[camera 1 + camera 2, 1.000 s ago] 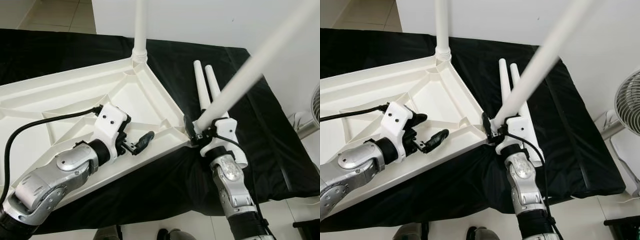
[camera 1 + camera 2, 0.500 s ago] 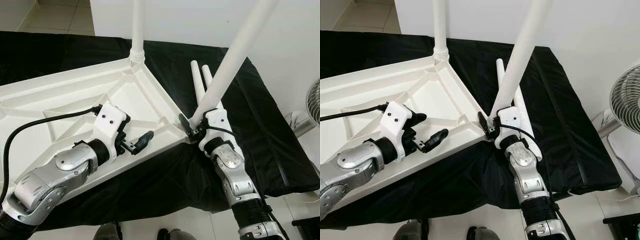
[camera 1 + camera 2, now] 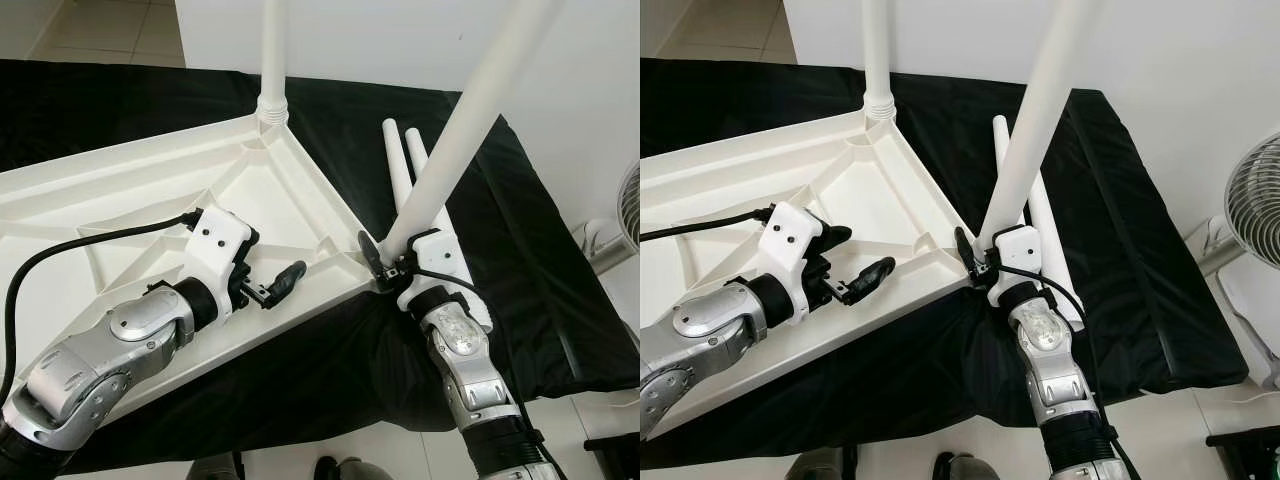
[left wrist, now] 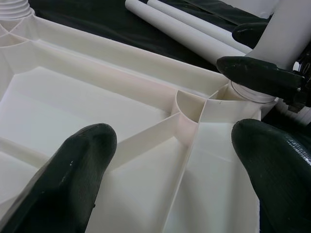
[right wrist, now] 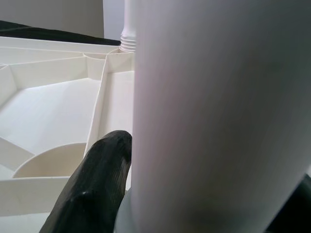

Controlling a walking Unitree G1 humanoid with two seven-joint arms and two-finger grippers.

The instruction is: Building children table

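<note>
The white table top [image 3: 130, 190] lies upside down on black cloth. One white leg [image 3: 271, 50] stands upright in its far corner socket. My right gripper [image 3: 385, 256] is shut on the foot of a second white leg [image 3: 470, 110], whose base sits at the near right corner socket [image 4: 194, 104] and which leans up and to the right. In the right wrist view this leg [image 5: 214, 116] is close beside one black finger [image 5: 97, 184]. My left gripper [image 3: 268, 264] hovers open over the ribbed underside, with nothing between its fingers. Two spare legs [image 3: 402, 160] lie on the cloth behind the right gripper.
The black-covered surface [image 3: 560, 290] ends at a white wall behind and a tiled floor in front. A fan [image 3: 1255, 195] stands at the right. A black cable [image 3: 60, 255] runs from my left wrist across the table top.
The leg in my right gripper has swung from a strong lean to the right to a steeper, more upright angle. The right forearm shifted a little with it. The left arm stayed put.
</note>
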